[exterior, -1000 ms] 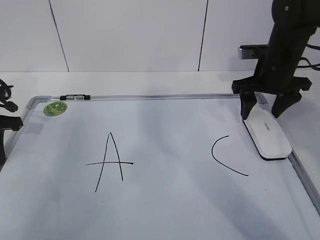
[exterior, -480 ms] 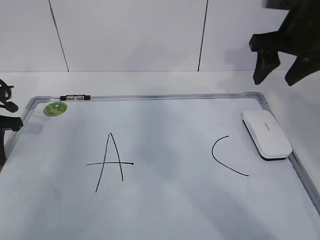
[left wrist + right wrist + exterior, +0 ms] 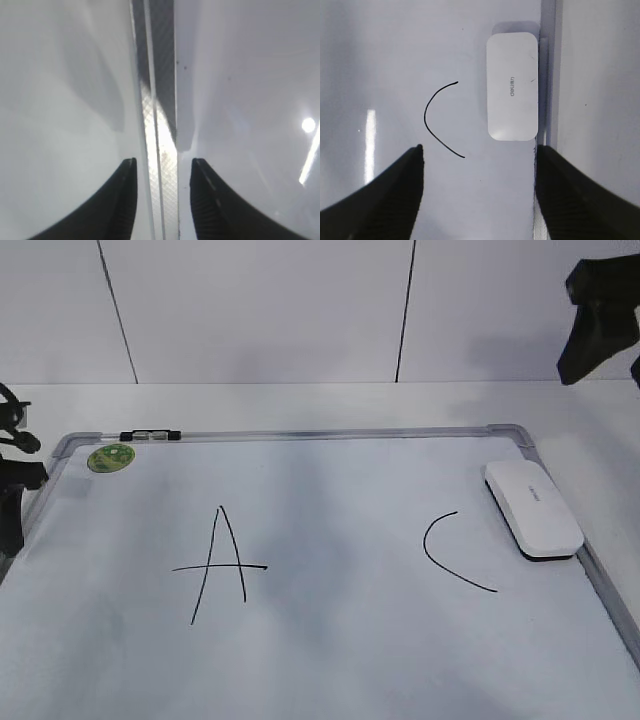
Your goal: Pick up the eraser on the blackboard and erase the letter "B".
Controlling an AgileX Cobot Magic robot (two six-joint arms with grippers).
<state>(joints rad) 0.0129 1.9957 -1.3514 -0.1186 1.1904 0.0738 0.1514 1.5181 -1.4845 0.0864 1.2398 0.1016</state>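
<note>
Exterior view: the whiteboard (image 3: pixel 330 640), a white dry-erase surface in a silver-grey frame, lies flat on a white table (image 3: pixel 300 400). Two hand-drawn black marks are readable on it: a capital "A" (image 3: pixel 220 565) left of centre and a "C" (image 3: pixel 452 550) to the right. Between them the surface is bare, and no letter "B" shows. A round green sticker (image 3: pixel 111 457) sits in the far-left corner; its print is too small to read. Just beside it a small black-and-silver clip (image 3: pixel 148 435) rests on the top frame. The eraser (image 3: pixel 533 508), a white rounded block, lies flat on the board against the right frame rail, near the "C" but apart from it. The right gripper (image 3: pixel 610 325) hangs well above the eraser at the picture's upper right edge, touching nothing; only part of it shows. The left gripper (image 3: pixel 12 490) sits at the left edge by the board's frame.

Left wrist view: the left gripper (image 3: pixel 162 190) stands with its jaws partly apart, astride the board's frame rail (image 3: pixel 162 125); whether the fingers touch the rail cannot be told.

Right wrist view: the right gripper (image 3: pixel 479 172) has its jaws spread wide and holds nothing. Below it lie the eraser (image 3: pixel 513 86), with small grey lettering reading "deli" and further letters I cannot make out, and the "C" (image 3: pixel 437 120).
</note>
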